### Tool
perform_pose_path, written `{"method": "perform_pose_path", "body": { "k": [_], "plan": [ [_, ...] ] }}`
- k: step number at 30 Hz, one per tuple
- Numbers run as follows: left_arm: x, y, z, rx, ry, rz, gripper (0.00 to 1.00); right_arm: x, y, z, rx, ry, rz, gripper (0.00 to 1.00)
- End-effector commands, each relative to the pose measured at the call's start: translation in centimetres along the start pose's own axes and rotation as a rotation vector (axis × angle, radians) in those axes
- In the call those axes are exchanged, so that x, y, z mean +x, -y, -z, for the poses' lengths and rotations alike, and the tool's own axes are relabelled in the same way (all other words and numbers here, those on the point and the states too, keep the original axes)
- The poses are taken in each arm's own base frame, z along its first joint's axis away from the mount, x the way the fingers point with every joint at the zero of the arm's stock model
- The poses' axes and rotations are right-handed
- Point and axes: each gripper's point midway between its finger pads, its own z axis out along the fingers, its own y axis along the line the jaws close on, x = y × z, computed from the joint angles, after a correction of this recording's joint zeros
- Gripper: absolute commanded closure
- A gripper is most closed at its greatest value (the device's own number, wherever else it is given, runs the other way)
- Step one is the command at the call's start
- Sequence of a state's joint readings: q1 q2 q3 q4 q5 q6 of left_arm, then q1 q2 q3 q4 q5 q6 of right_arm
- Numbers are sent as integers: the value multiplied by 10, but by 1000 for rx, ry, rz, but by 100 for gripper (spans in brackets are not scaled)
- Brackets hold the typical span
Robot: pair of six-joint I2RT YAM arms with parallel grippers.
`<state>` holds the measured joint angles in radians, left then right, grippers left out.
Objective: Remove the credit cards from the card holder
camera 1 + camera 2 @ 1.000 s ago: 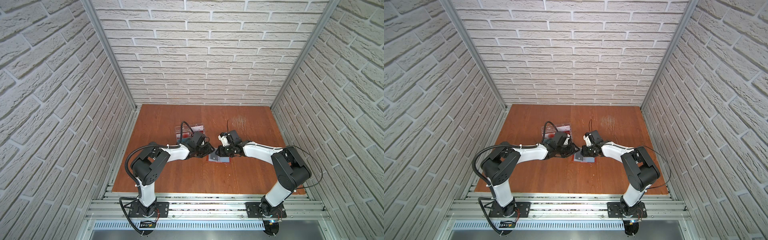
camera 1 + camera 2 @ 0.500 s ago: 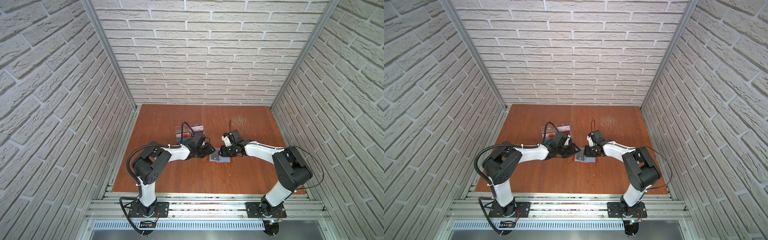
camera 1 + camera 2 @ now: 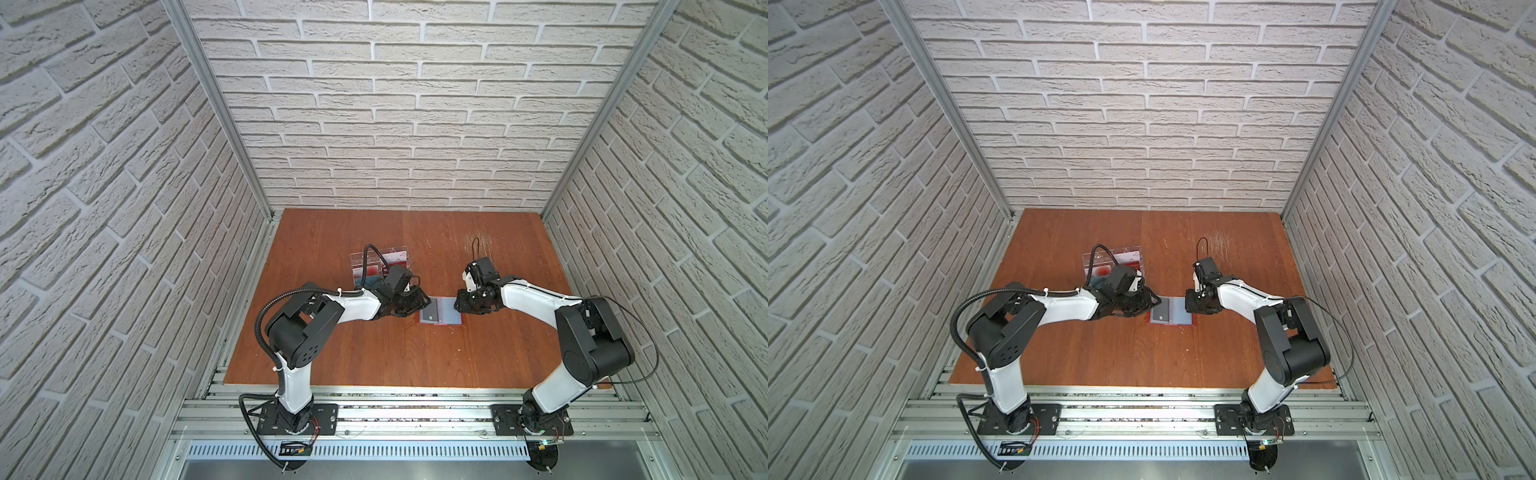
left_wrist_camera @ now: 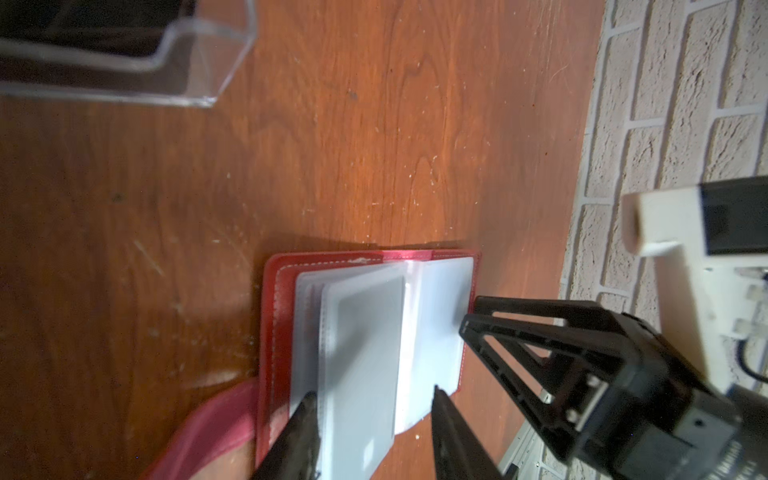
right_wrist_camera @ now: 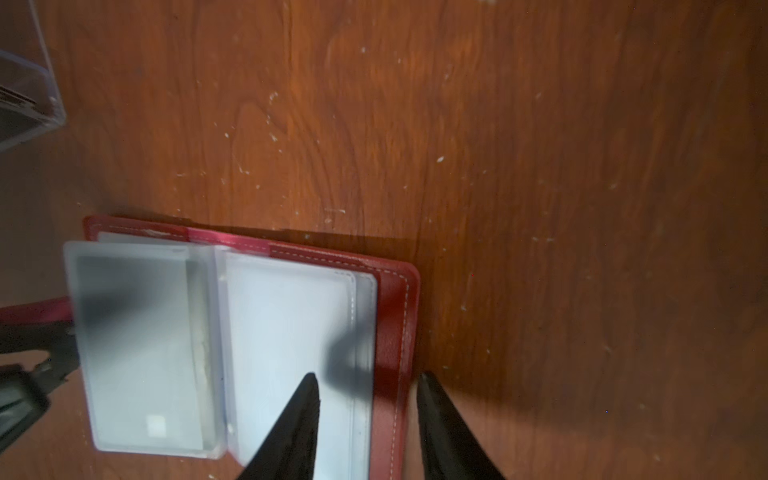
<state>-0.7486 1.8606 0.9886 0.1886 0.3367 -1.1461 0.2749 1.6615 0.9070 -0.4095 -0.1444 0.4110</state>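
Since a second ago, our right gripper (image 3: 462,306) has drawn back a little toward the right in both top views, while our left gripper (image 3: 417,302) has kept its place.

The red booklet-style card holder with translucent greyish plastic sleeves (image 3: 451,316) lies open on the brown wooden tabletop (image 3: 374,357), between our two grippers and near the middle of the board. Its thin red strap (image 4: 208,424) trails off on the side of our left gripper.

One sleeve stands raised off the stack. Inside it we see the thin dark grey rectangular credit card (image 4: 368,353), with a small pale square near one end. It has not left the holder.

In the left wrist view our left gripper's jaws stand partly apart with that raised sleeve between them. One finger (image 4: 305,419) is against the sleeve's edge, and the other is just clear of it. We cannot tell whether anything is pinched.

Our right gripper's jaws stand apart astride the holder's outer edge. One finger (image 5: 305,399) is over the flat sleeve and the other lies outside the red cover, so nothing is gripped.

The clear acrylic compartment tray (image 3: 380,266) stands just behind our left wrist, with red and teal showing through it.
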Motion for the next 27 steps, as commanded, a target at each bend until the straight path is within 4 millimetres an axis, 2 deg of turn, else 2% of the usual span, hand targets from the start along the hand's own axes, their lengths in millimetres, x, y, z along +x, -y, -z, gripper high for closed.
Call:
{"method": "perform_pose_path", "body": {
  "k": [1,10,17,27],
  "plan": [
    [2,5,-4,28,1,-14,55,-2,-13,0,-59,-6,11,59],
    [1,12,-1,49,9,-25,56,0,-45,-13,-181,-20,29,60],
    [-2,17,3,62,20,-35,56,2,-62,-17,-244,-30,42,61],
    [-3,17,4,66,26,-33,56,1,-63,-12,-243,-25,48,61]
  ]
}}
